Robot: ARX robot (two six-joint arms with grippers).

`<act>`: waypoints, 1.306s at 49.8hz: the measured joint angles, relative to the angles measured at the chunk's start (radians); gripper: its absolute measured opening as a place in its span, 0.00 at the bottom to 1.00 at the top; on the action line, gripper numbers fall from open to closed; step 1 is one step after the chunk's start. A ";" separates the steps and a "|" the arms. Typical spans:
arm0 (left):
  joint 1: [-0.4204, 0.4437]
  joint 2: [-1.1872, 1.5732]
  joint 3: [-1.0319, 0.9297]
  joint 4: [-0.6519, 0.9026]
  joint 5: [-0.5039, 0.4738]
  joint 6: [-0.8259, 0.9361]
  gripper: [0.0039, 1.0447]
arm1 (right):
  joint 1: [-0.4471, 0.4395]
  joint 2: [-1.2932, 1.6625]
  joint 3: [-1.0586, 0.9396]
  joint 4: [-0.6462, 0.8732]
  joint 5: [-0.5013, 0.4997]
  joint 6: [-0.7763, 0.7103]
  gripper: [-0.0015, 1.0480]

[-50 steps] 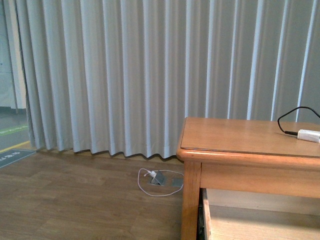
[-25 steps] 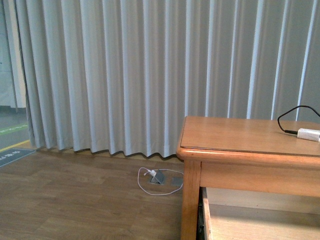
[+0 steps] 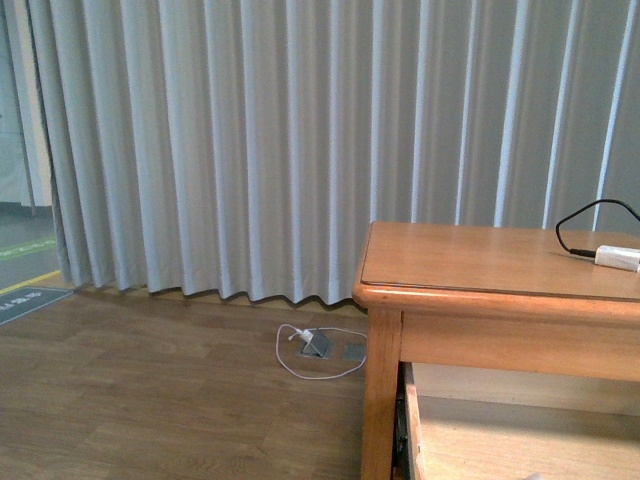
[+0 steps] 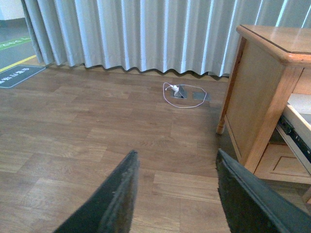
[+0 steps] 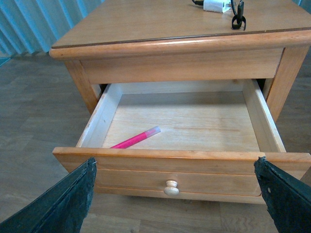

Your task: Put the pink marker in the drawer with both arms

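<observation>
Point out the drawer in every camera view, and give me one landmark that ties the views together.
Front view: the drawer sits at the lower right, pulled out under the table, cut off by the frame.
Left wrist view: only a sliver of the drawer shows at the picture's edge, beyond the table's leg.
Right wrist view: the drawer fills mid-picture, open, with the pink marker inside.
Shared landmark: the table, seen in all three.

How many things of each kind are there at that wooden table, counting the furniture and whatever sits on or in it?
table: 1
drawer: 2, the upper one pulled open, the lower one closed
pink marker: 1, lying inside the upper drawer
white plug with a black cable: 1, on the tabletop
Total: 5
</observation>
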 joint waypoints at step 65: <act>0.000 0.000 0.000 0.000 0.000 0.000 0.95 | 0.057 1.506 0.522 0.836 0.184 0.013 0.92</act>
